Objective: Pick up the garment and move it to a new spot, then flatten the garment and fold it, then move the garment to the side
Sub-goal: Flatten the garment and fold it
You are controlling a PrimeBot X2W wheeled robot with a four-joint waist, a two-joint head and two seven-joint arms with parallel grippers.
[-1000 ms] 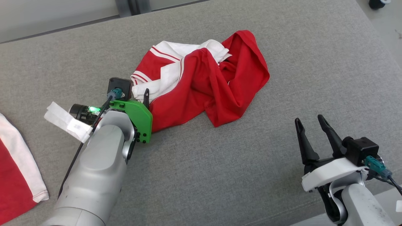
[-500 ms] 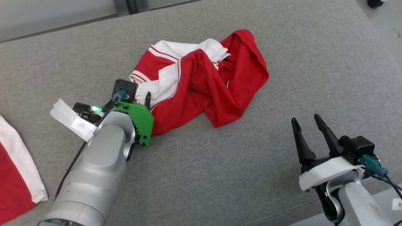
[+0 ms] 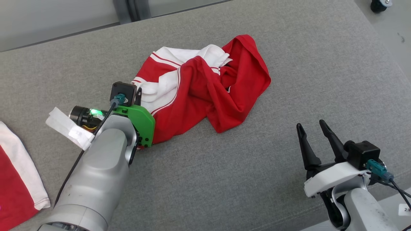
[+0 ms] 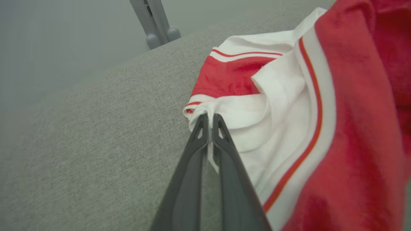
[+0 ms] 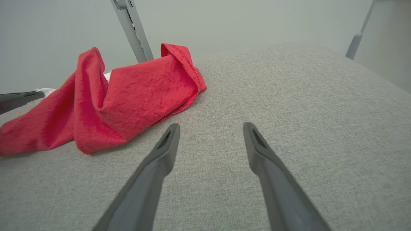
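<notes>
My left gripper (image 4: 209,118) is pinched tight on the white cuff edge of the crumpled red-and-white garment (image 3: 208,89), which lies centrally on the grey padded surface (image 3: 231,179). My right gripper (image 3: 310,124) hovers well apart, spread wide and empty.

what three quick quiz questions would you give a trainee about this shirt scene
1. True or false: the right claw is shut on the garment.
2. The left claw pinches: A) a white edge of the garment, B) a red fold, C) nothing.
3. Fill in: on the grey cushion the garment lies ___, not flat.

Key:
1. False. It stands open, apart from the garment.
2. A
3. crumpled
</notes>
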